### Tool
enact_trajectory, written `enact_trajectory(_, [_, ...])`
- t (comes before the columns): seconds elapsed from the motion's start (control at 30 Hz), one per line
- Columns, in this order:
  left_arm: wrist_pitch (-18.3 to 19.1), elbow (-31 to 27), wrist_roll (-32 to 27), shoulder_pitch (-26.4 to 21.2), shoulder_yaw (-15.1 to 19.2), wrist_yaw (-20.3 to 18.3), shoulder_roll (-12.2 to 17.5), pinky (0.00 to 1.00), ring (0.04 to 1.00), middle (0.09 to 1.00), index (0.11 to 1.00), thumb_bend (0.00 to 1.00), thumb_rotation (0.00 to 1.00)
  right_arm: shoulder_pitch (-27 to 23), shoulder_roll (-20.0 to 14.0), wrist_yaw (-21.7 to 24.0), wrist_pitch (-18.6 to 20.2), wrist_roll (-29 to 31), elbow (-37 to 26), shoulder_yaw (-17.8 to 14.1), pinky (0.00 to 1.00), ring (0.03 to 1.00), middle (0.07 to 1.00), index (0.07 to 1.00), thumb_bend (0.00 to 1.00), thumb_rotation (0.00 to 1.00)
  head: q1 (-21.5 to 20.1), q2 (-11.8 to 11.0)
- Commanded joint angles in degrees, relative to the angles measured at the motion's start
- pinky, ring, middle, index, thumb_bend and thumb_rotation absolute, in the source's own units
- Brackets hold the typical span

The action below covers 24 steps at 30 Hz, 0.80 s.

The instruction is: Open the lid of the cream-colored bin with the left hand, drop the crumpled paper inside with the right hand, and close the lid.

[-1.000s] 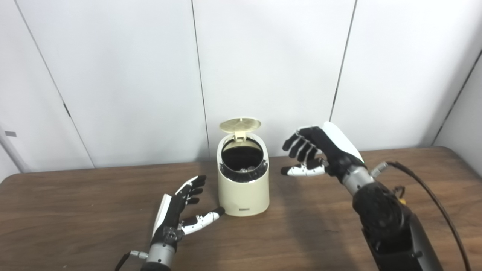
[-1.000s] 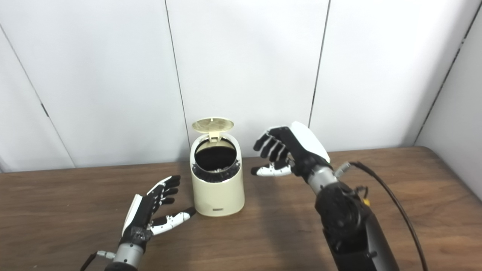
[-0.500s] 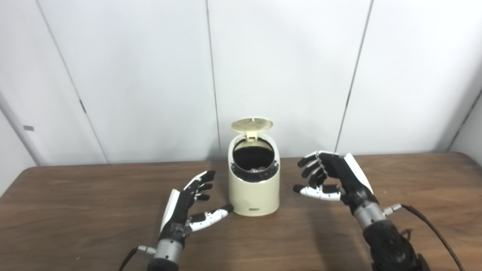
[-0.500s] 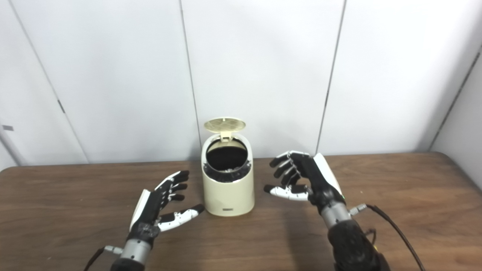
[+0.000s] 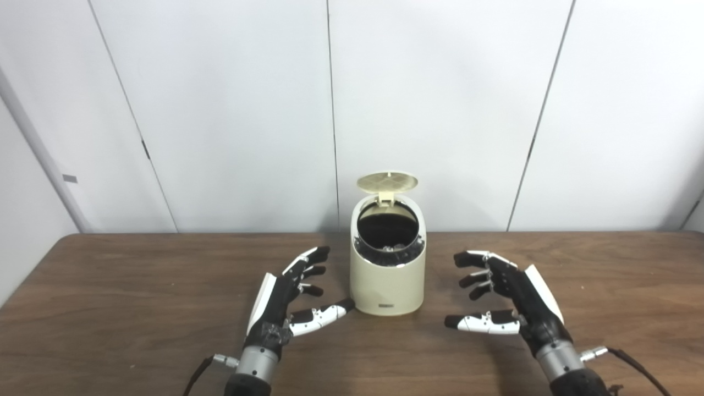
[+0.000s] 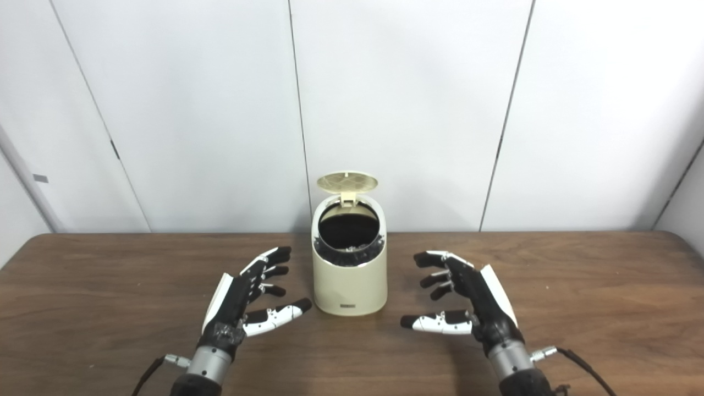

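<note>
The cream-colored bin (image 5: 388, 283) stands on the brown table, its round lid (image 5: 387, 182) tipped up and open at the back. Inside the dark opening some pale crumpled material (image 5: 389, 248) shows; I cannot tell exactly what it is. My left hand (image 5: 289, 300) rests open on the table just left of the bin, thumb tip close to the bin's base. My right hand (image 5: 506, 300) is open and empty, low over the table to the right of the bin, apart from it.
The wooden table (image 5: 137, 297) stretches to both sides, its left corner near the picture's edge. A white panelled wall (image 5: 440, 110) stands right behind the bin. A cable (image 5: 632, 363) trails from my right wrist.
My right hand has come down and back from beside the bin's opening to low over the table. The camera view has shifted, so the bin appears further right. The left hand has stayed put.
</note>
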Motion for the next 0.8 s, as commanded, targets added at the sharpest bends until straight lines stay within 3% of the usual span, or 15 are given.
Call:
enact_trajectory(0.0, [-0.9, -2.4, 0.0, -0.9, 0.1, 0.1, 0.6, 0.69, 0.819, 0.862, 0.887, 0.73, 0.18, -1.3, 0.5, -1.2, -4.2, 2.0, -0.1, -0.5, 0.55, 0.665, 0.783, 0.732, 0.84, 0.09, 0.0, -0.1])
enact_trajectory(0.2, [-1.2, -3.4, -0.9, -1.1, 0.6, -0.4, 1.0, 0.65, 0.812, 0.864, 0.892, 0.75, 0.21, -1.0, 0.9, -2.2, -6.4, 3.6, 1.6, -0.9, 0.57, 0.676, 0.794, 0.735, 0.85, 0.10, -0.2, -0.5])
enact_trajectory(0.33, [0.1, -5.0, -1.4, -1.8, 0.9, -1.5, 1.9, 0.73, 0.869, 0.909, 0.908, 0.81, 0.28, -0.6, 1.0, -2.5, -6.0, 3.7, 1.3, -1.0, 0.56, 0.674, 0.796, 0.731, 0.84, 0.10, -0.2, -0.6])
enact_trajectory(0.43, [1.6, -6.7, -1.4, -3.7, 0.8, -2.9, 3.2, 0.74, 0.894, 0.932, 0.923, 0.84, 0.29, -0.5, 1.1, -2.7, -6.1, 3.9, 1.3, -1.1, 0.56, 0.672, 0.792, 0.731, 0.84, 0.10, -0.5, -0.8])
enact_trajectory(0.77, [1.3, -7.1, -1.3, -11.4, 1.3, -4.6, 6.0, 0.74, 0.894, 0.909, 0.919, 0.88, 0.28, -0.3, 1.4, -3.1, -6.4, 3.5, 1.9, -0.7, 0.56, 0.668, 0.781, 0.734, 0.84, 0.10, -1.2, -2.1])
